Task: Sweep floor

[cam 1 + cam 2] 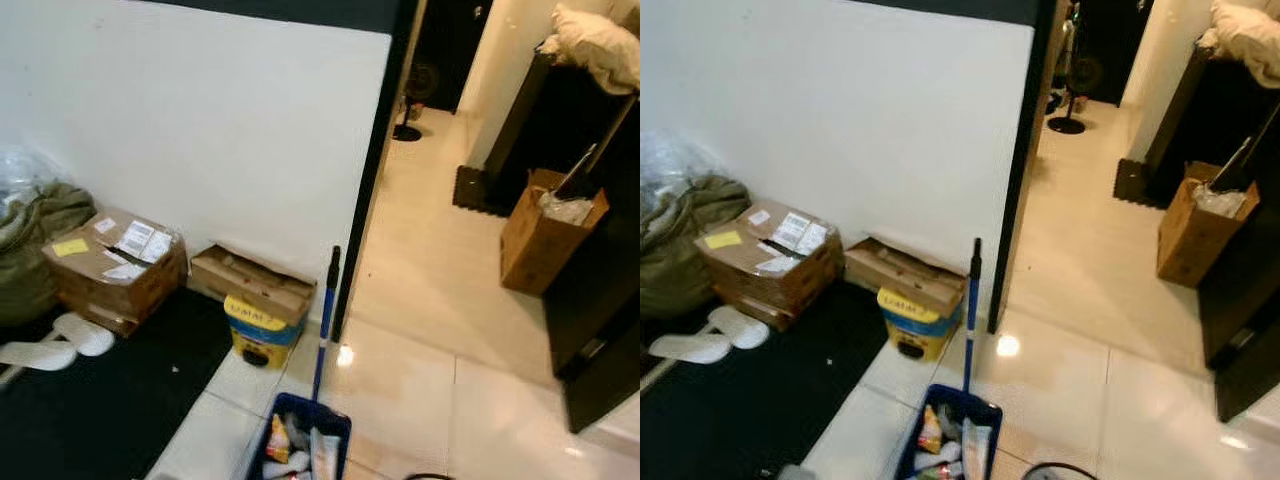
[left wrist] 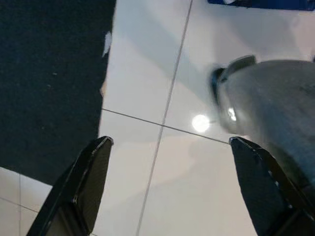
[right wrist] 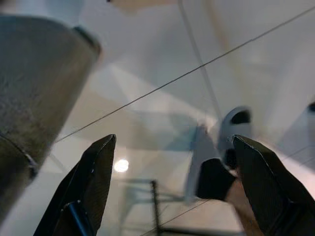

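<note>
Two claws hang over glossy white floor tiles, each with its fingers spread apart and nothing between them — the left claw near the edge of a dark mat, the right claw above bare tile beside a grey rounded part of the robot's body. Ahead, a blue dustpan holding bits of rubbish sits on the tiles, its blue handle rising upright with a black grip at the top, just in front of the end of a white wall. Against that wall lie a taped cardboard box, a flattened carton and a yellow tub. White slippers rest on the mat — an open cardboard box stands well apart down the hallway.
</note>
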